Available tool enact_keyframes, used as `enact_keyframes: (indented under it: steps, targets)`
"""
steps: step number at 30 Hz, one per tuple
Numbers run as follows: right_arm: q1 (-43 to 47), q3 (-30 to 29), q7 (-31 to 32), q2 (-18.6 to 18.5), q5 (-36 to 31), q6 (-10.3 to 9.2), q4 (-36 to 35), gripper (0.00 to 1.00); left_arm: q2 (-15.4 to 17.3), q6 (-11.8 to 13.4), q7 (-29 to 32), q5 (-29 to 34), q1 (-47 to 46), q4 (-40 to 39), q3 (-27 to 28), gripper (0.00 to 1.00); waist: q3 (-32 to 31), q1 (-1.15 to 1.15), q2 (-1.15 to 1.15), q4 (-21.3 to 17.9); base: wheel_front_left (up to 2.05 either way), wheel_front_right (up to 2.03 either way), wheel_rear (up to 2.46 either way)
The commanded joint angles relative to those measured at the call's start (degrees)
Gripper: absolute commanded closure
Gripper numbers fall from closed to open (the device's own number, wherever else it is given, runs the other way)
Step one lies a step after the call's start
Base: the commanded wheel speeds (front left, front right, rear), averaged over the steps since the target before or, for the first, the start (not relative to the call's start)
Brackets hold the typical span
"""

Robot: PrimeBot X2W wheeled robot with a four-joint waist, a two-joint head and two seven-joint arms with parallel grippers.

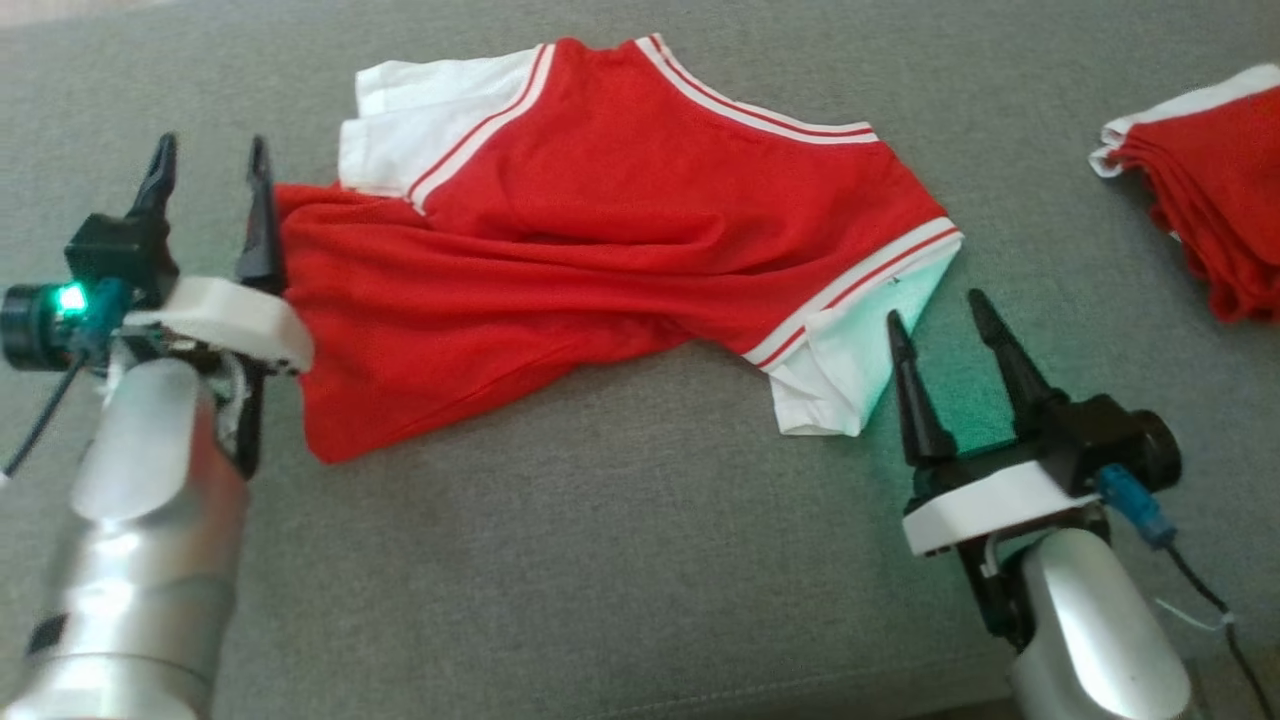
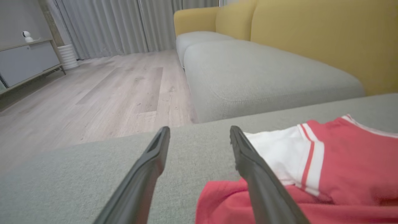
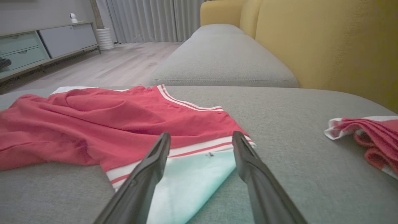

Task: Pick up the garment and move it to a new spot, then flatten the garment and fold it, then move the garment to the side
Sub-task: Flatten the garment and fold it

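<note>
On my head view the garment (image 1: 560,240), a red shirt with white sleeves and striped trim, lies rumpled on the grey seat (image 1: 600,580), running from the left-centre toward the centre right of the frame. The left gripper (image 1: 212,145) sits at the middle left with its fingers spread and nothing between them. Its inner finger is right against the shirt's red left edge, and in the left wrist view that finger crosses over the red cloth at the lower right of the frame. The right gripper (image 1: 934,308) is at the lower right, fingers also spread and holding nothing. Its tips are just beside the lower white sleeve (image 1: 830,375), which is tinted green by the gripper's light. In the right wrist view the sleeve shows between the two fingers at the bottom centre. A second red-and-white pile (image 1: 1210,200) lies at the far right edge, well apart from the shirt. A yellow backrest (image 3: 326,43) fills the upper right of the right wrist view.
</note>
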Motion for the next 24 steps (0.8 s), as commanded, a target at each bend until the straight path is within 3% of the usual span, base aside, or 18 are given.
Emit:
enact_keyframes:
  steps: [1, 7, 12, 24]
  targets:
    - [-1.6, 2.6, -0.4, -0.1, 0.1, 0.2, -1.6, 0.0, 0.9, 1.0, -0.3, -0.4, 1.0, -4.2, 2.6, 0.0, -0.5, -0.01, 0.0, 1.0, 0.0, 0.0, 0.0]
    - [-1.7, 7.3, -0.4, -0.1, -0.5, 0.2, 3.3, 0.0, -3.5, 1.9, -0.3, -1.1, 9.3, -12.5, 5.7, 0.0, -2.0, -0.01, 0.0, 3.5, 0.0, 0.0, 0.0]
    - [-3.0, 4.4, -0.4, -0.1, -2.2, 0.2, 9.1, 0.0, -6.6, 1.0, -0.3, -1.0, 15.0, -16.9, 7.3, 0.0, -2.5, -0.01, 0.0, 5.3, 0.0, 0.0, 0.0]
    - [-6.4, -0.1, -0.4, -0.1, -4.7, 0.2, 16.0, 0.0, -9.6, -0.6, -0.3, -0.4, 19.7, -20.7, 8.8, 0.0, -2.3, -0.01, 0.0, 8.4, 0.0, 0.0, 0.0]
